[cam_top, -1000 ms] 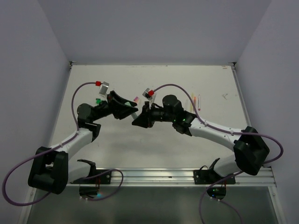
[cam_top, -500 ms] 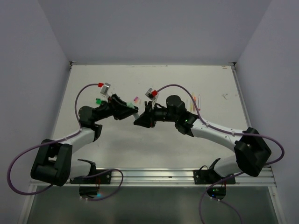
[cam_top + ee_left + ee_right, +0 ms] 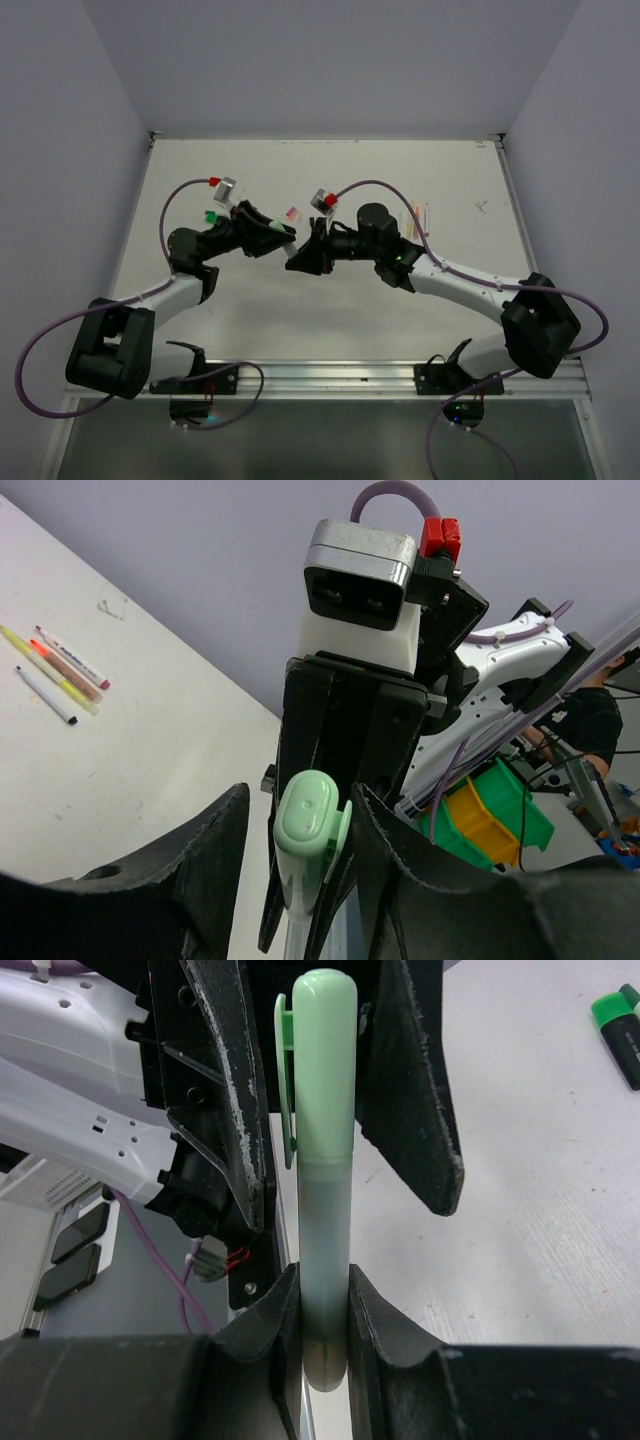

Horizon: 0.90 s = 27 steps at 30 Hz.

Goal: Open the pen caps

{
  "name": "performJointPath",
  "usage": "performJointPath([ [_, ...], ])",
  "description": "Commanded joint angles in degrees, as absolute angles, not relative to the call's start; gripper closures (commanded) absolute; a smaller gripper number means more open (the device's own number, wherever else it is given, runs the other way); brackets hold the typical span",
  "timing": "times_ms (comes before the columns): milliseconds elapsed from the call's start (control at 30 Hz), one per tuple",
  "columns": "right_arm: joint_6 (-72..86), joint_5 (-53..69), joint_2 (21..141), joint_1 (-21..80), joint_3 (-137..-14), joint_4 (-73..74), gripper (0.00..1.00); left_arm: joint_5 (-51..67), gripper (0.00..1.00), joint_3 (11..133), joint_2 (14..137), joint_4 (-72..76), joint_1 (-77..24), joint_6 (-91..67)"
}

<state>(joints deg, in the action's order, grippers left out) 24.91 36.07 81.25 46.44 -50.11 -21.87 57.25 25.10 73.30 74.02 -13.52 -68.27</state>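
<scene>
Between the fingers of the right gripper (image 3: 325,1295) sits the pale green pen (image 3: 325,1250), held by its barrel. I read that grip as firm, since both fingers press the barrel with no gap on either side. Its cap (image 3: 325,1060), a slightly brighter green with a clip down one side, is seated on the pen. It juts out past those fingertips, straight toward the left gripper (image 3: 300,805).

On my left wrist feed I see the cap end-on between the left fingers. The jaws stand part-way closed around it. The finger on the clip side looks to be against the clip, and the other shows a sliver of space. I cannot tell whether the cap is actually pinched.

Overhead, the two grippers meet tip to tip above the middle of the table (image 3: 400,170), and the pen between them shows there as a short pale piece.

Off to the right of the left gripper's fingers and well apart from them, a cluster of slim pens (image 3: 55,670) lies side by side on the table: white, yellow and orange-pink. Up and to the left of the right gripper's fingers, a short green and black piece (image 3: 620,1030) lies flat on the table. I cannot say whether it is a cap or a marker stub. Overhead, a small pink piece (image 3: 291,212) lies just beyond the meeting fingertips, on the far side.
</scene>
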Motion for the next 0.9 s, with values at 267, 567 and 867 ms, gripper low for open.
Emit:
performJointPath([
  [267, 26.2, 39.5, 82.8, 46.2, -51.4, -24.5, 1.00, 55.7, 0.53, 28.4, 72.9, 83.9, -13.4, -64.6],
  [567, 27.3, 38.8, 83.0, 46.2, -51.2, -26.5, 1.00, 56.0, 0.64, 28.1, 71.0, 80.9, -13.4, -61.7],
  [867, 28.5, 38.6, 83.2, 46.1, -51.4, -27.5, 1.00, 56.6, 0.67, 27.1, 70.5, 80.8, -13.4, -60.9],
])
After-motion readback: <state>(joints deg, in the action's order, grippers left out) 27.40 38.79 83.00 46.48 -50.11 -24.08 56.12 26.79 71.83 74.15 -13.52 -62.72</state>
